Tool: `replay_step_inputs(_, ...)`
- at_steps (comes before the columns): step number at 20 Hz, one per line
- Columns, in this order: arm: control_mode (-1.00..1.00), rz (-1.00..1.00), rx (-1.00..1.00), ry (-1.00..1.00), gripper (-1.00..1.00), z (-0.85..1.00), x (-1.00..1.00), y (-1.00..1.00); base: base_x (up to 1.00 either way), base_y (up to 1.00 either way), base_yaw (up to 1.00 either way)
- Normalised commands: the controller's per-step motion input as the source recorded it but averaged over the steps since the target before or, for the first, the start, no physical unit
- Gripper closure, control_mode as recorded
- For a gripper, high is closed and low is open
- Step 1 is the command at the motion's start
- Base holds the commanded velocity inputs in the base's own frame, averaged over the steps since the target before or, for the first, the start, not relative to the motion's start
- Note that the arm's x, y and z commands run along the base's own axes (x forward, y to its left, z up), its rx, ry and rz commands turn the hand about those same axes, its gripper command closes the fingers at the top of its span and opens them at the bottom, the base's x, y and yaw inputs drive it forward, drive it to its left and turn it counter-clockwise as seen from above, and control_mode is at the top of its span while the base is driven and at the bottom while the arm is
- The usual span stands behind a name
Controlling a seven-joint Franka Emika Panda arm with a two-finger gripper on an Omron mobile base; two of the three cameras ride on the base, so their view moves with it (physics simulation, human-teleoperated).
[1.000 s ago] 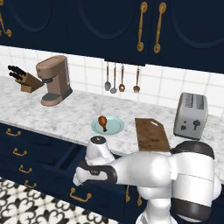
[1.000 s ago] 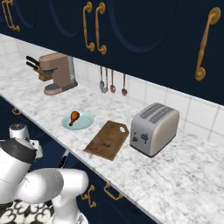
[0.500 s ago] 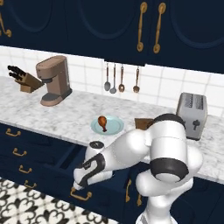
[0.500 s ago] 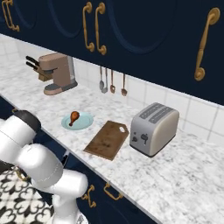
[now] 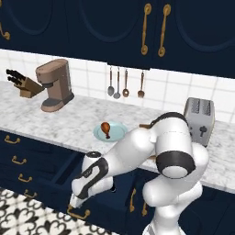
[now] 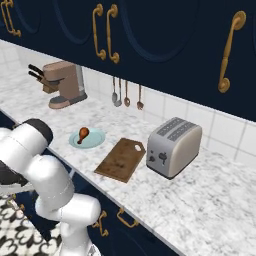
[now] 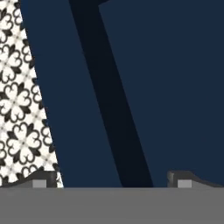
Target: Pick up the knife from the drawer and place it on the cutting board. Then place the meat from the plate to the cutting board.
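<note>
While the arm is reaching low in front of the cabinets, I am watching the gripper hanging just above the curved brass handle of the drawer, with its jaws standing fully apart and nothing between them. In the hand view, the fingertips are pointing at a flat navy panel crossed by a dark seam, with patterned floor tile along one side. I cannot tell from these pictures where the knife is lying; I judge it to be inside the drawer, which is standing partly out, its interior too dark to read.

On the counter, the meat is resting on the plate, and the cutting board is lying bare just beside it, between plate and toaster.

For this step, I am thinking the drawer needs to come out further before any reach inside. I would be closing squarely around the handle, pulling straight along the drawer's travel, and keeping the wrist level so the pull does not bind. Only then would I be looking for the blade's direction and going for the black handle end.
</note>
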Motion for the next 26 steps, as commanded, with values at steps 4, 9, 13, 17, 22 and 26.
replay_step_inputs(4,-1.00,0.07,0.00,0.19,-1.00,-0.33,-1.00,0.98,0.00,0.00,0.00)
replay_step_inputs(9,-1.00,0.03,-0.06,-0.01,-1.00,0.21,-0.70,0.47,0.00,0.00,0.00)
replay_step_inputs(13,-1.00,-0.01,0.00,-0.05,-1.00,0.64,0.00,-0.12,0.00,0.00,0.00)
replay_step_inputs(17,-1.00,-0.09,0.00,0.02,-1.00,0.56,0.00,-0.38,0.00,0.00,0.00)
replay_step_inputs(22,-1.00,-0.08,0.00,0.02,-1.00,0.03,0.00,-0.76,0.00,0.00,0.00)
replay_step_inputs(26,-1.00,-0.05,0.00,0.06,-1.00,-0.03,0.00,-0.88,0.00,0.00,0.00)
